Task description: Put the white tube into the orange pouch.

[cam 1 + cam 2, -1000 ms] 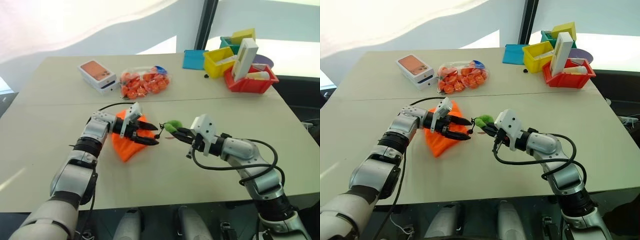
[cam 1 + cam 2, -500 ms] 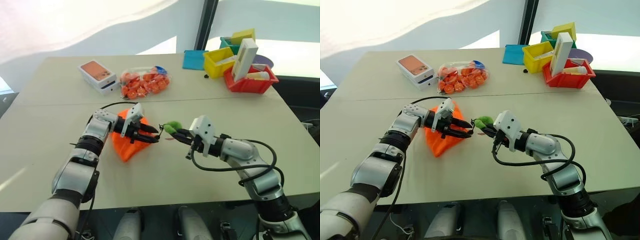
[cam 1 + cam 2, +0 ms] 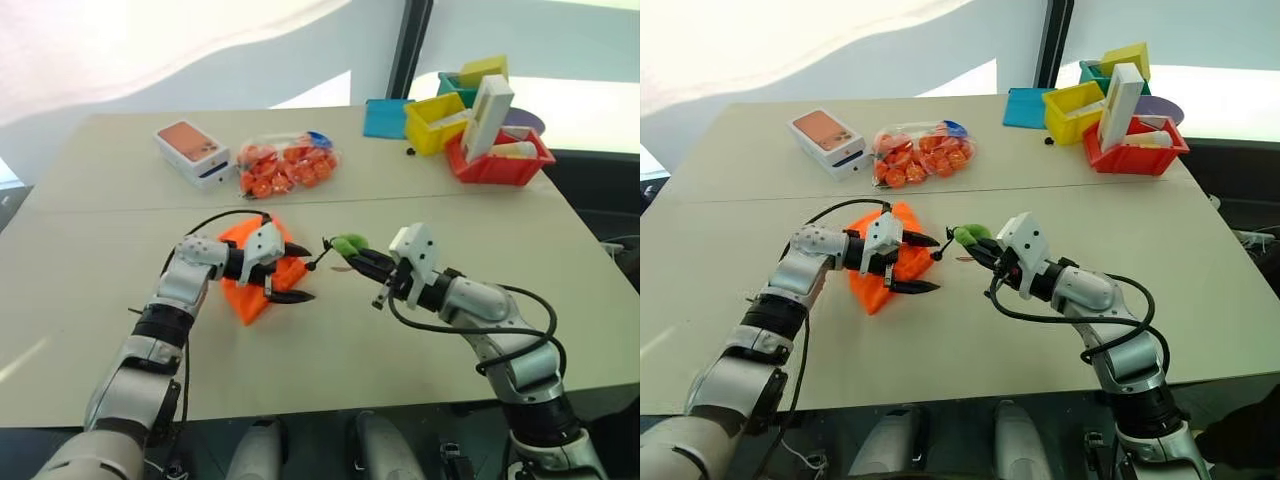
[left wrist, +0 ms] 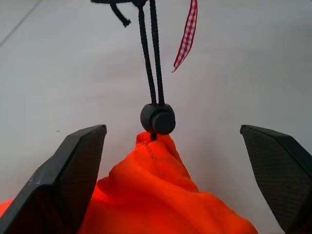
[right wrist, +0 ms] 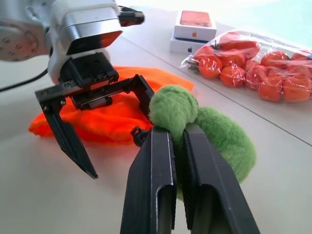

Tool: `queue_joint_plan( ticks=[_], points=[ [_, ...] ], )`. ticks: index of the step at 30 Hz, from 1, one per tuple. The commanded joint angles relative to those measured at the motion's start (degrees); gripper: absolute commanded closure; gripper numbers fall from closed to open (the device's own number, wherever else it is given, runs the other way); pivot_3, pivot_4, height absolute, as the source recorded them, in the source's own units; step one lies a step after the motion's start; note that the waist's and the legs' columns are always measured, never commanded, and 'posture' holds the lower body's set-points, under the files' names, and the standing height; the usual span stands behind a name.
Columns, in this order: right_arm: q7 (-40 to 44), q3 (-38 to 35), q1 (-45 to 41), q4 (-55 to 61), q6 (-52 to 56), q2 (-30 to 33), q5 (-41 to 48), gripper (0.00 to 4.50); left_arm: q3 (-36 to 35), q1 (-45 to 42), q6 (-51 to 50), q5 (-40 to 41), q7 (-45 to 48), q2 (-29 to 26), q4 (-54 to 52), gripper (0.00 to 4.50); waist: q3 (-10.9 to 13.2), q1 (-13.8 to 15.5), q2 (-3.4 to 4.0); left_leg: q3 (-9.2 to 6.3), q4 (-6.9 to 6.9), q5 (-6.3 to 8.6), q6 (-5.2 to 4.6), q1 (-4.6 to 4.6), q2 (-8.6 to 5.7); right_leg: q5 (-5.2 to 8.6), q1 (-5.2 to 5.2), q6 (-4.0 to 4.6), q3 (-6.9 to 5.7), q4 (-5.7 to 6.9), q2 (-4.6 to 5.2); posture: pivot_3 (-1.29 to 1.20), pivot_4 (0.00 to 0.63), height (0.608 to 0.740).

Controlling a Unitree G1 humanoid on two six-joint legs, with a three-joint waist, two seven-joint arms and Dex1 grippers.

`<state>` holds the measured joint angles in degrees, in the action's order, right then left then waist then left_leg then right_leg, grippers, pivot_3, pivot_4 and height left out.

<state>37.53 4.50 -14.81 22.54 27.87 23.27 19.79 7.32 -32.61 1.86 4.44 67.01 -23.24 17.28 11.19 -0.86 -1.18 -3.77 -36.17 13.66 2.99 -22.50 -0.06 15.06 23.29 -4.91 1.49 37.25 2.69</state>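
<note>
Bright orange fabric pouch point(image 3: 258, 278) lies mid-surface, bare beige tabletop point(image 3: 330, 360) toward the near edge. Left tool point(image 3: 292, 272) released, straddling its cinched mouth. Right tool point(image 3: 352, 258) clenched on green tuft point(image 3: 348, 245).

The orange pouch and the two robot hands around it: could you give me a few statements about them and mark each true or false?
1. The right end effector is shut on the green tuft at the end of the pouch's cord. True.
2. The left end effector is clamped tight on the orange pouch. False: its fingers stand wide open, with the pouch's gathered neck between them.
3. The pouch lies inside the red bin. False: it lies on the table, close in front of the robot.
4. A black cord lock sits at the pouch's neck. True.
5. The clear bag of orange-red pieces lies beside the white box with an orange top. True.
</note>
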Motion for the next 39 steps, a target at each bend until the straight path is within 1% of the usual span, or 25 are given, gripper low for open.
queue_joint_plan(
  ticks=[1, 3, 5, 6, 8, 12, 18, 27, 33, 34, 37, 38, 39],
  points=[
    [-0.3, -2.4, 0.5, 1.8, 0.9, -0.3, 3.1, 4.50, -1.5, 6.8, 0.4, -4.1, -13.2, 1.9, -14.8, 0.01, 0.0, 0.1, 0.00, 0.01, 0.00, 0.00, 0.00, -0.01, 0.00, 0.00, 0.00, 0.00, 0.00, -0.02, 0.02, 0.00, 0.150, 0.740],
    [-0.1, -2.7, 0.7, 1.7, 1.3, -0.2, 4.0, 4.50, 0.7, 10.7, 2.6, -9.0, -18.2, 2.3, -19.9, 0.01, 0.0, 0.1, 0.00, 0.03, -0.01, 0.00, 0.00, -0.01, -0.03, -0.01, -0.01, -0.01, 0.01, -0.02, 0.04, 0.00, 0.150, 0.740],
    [-0.4, -3.5, 0.7, 1.3, 2.3, -1.0, 5.8, 4.50, 2.9, 15.2, 4.2, -17.3, -27.9, 4.4, -24.7, 0.01, 0.0, 0.2, 0.01, 0.02, -0.02, 0.00, 0.00, 0.03, -0.11, -0.01, -0.05, -0.01, 0.01, -0.01, 0.02, 0.00, 0.150, 0.740],
    [-0.4, -3.8, 0.6, 1.2, 2.9, -1.4, 6.9, 4.50, 4.0, 16.7, 5.7, -21.2, -31.8, 5.0, -26.1, 0.01, 0.0, 0.2, 0.01, 0.03, -0.03, 0.00, 0.00, 0.05, -0.11, -0.01, -0.07, -0.01, 0.02, -0.02, 0.00, 0.00, 0.150, 0.740],
    [-0.2, -4.7, 0.4, 1.0, 4.5, -2.0, 9.5, 4.50, 5.0, 18.0, 6.9, -25.8, -36.7, 5.2, -26.7, 0.01, 0.0, 0.2, 0.01, 0.02, -0.05, 0.00, 0.00, 0.07, -0.12, -0.02, -0.10, 0.00, 0.02, -0.03, -0.01, 0.00, 0.150, 0.740],
    [-1.3, -7.9, -0.2, 0.6, 8.7, -3.4, 15.7, 4.50, 5.5, 19.2, 7.7, -30.3, -43.9, 6.0, -27.1, 0.01, 0.0, 0.2, 0.01, 0.02, -0.05, 0.00, 0.00, 0.09, -0.10, -0.05, -0.10, 0.05, 0.00, 0.00, -0.08, 0.00, 0.150, 0.740],
    [-2.3, -10.5, -0.7, -0.4, 11.7, -2.5, 19.1, 4.50, 5.9, 20.6, 8.3, -32.3, -48.5, 5.6, -26.3, 0.01, 0.0, 0.1, 0.02, 0.06, -0.02, 0.00, 0.00, 0.09, -0.10, -0.04, -0.09, 0.04, 0.00, -0.02, -0.06, 0.00, 0.150, 0.740],
    [-4.4, -11.4, -0.1, -0.1, 13.2, -3.7, 22.4, 4.50, 7.9, 20.8, 12.6, -33.4, -51.1, 3.8, -23.3, 0.01, 0.0, 0.1, 0.02, 0.07, -0.03, 0.00, 0.00, 0.08, -0.10, -0.04, -0.08, 0.04, 0.00, -0.02, -0.06, 0.00, 0.150, 0.740],
    [-5.0, -11.4, 0.2, 0.0, 12.9, -3.4, 23.3, 4.50, 8.5, 21.0, 12.7, -32.2, -51.1, 4.2, -20.7, 0.01, 0.0, 0.1, 0.03, 0.07, -0.02, 0.00, 0.00, 0.09, -0.10, -0.04, -0.08, 0.04, 0.00, -0.02, -0.06, 0.00, 0.150, 0.740],
    [-5.1, -11.3, 0.2, 0.0, 12.9, -3.4, 23.4, 4.50, 8.2, 21.2, 12.2, -31.1, -51.0, 4.7, -20.5, 0.01, 0.0, 0.1, 0.03, 0.08, -0.02, 0.00, 0.00, 0.09, -0.10, -0.04, -0.08, 0.04, 0.00, -0.02, -0.06, 0.00, 0.150, 0.740],
    [-5.1, -11.2, 0.4, 0.3, 12.8, -3.2, 23.7, 4.50, 5.7, 22.0, 9.0, -23.0, -48.6, 7.4, -21.4, 0.01, 0.0, 0.1, 0.03, 0.08, -0.03, 0.00, 0.00, 0.08, -0.10, -0.04, -0.08, 0.04, 0.00, -0.02, -0.05, 0.00, 0.150, 0.740],
    [-4.6, -10.9, 0.7, 0.6, 12.8, -2.8, 23.6, 4.50, 3.9, 22.1, 5.5, -15.4, -45.3, 9.0, -22.6, 0.01, 0.0, 0.1, 0.03, 0.08, -0.03, 0.00, 0.00, 0.08, -0.09, -0.04, -0.08, 0.04, 0.00, -0.02, -0.04, 0.00, 0.150, 0.740],
    [-4.2, -10.7, 0.9, 0.9, 12.7, -2.4, 23.5, 4.50, 2.7, 22.1, 2.9, -10.0, -42.9, 10.1, -23.4, 0.01, 0.0, 0.1, 0.02, 0.08, -0.03, 0.00, 0.00, 0.07, -0.09, -0.04, -0.08, 0.04, 0.00, -0.02, -0.04, 0.00, 0.150, 0.740]
  ],
)
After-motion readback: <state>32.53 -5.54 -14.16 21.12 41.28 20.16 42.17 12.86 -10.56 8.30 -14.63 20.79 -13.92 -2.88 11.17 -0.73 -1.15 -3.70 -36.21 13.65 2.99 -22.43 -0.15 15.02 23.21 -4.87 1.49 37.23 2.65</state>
